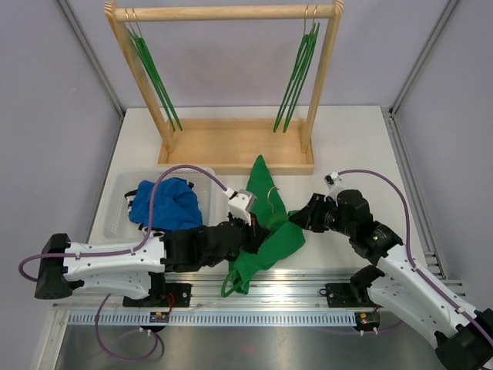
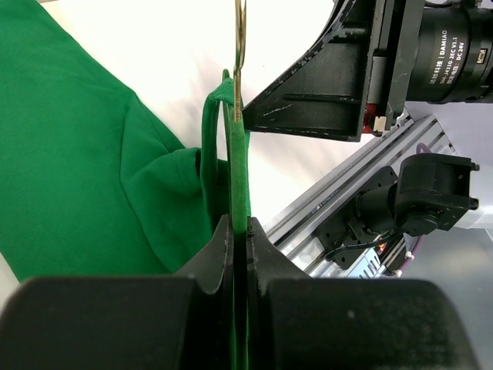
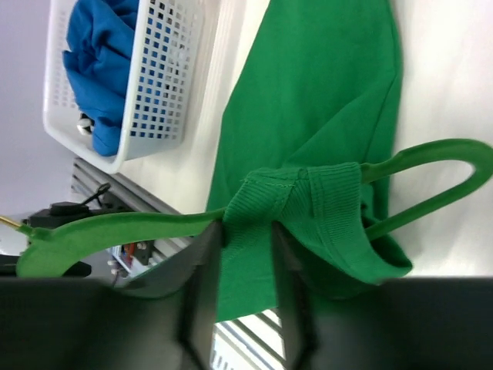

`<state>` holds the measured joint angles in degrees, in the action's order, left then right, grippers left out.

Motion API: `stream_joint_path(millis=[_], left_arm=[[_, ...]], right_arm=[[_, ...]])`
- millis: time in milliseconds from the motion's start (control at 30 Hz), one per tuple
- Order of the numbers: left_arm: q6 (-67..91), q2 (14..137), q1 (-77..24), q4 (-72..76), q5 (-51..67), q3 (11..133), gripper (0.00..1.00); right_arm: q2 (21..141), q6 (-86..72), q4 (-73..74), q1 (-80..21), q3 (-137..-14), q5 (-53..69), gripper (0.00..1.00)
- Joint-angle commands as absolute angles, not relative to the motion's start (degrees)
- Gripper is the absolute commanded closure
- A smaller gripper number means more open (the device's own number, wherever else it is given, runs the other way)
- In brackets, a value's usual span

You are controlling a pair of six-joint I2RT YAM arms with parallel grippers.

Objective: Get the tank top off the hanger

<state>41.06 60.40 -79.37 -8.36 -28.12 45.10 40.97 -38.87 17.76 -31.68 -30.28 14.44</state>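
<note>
Over the counter (image 1: 347,146), with the hanger (image 3: 115,229) clamped in the shut left tool (image 2: 246,227), the tank top strap (image 3: 323,193) pinched by the half-closed right tool (image 3: 245,239) may be lost if pulled early.

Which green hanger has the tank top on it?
The hanger held in the left gripper, threaded through a strap of the tank top; the other hangers hang bare at both ends of the wooden rack.

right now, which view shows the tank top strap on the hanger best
The right wrist view: the strap sits bunched around the hanger, close up. The left wrist view shows only a thin edge-on loop; in the top view it is too small to make out.
</note>
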Motion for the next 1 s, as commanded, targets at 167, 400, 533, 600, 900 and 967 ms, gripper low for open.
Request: stream_joint_path(millis=[167,400,533,600,900,967], left_arm=[[42.5,55.5,-79.7,-2.6,-31.4,46.1,1.00],[40.4,54.1,-79.7,-6.9,-31.4,46.7,1.00],[38.7,54.7,-79.7,-12.3,-28.1,47.8,1.00],[38.5,55.4,-79.8,-14.3,-26.1,48.1,1.00],[39.4,49.7,-82.4,-15.2,-27.6,44.2,1.00],[38.8,46.9,-83.0,-14.0,-28.0,42.7,1.00]], right_arm=[[40.7,-37.8,13.8,-32.1,-28.7,14.1,0.85],[39.8,-36.5,19.3,-32.1,-31.0,3.4,1.00],[41.1,-35.2,23.0,-32.1,-35.1,-6.1,1.00],[44.2,-33.7,24.9,-32.0,-37.2,-12.0,1.00],[56.9,-29.6,25.5,-27.9,-39.5,-16.0,1.00],[58.9,-29.5,24.7,-27.8,-38.8,-13.8,1.00]])
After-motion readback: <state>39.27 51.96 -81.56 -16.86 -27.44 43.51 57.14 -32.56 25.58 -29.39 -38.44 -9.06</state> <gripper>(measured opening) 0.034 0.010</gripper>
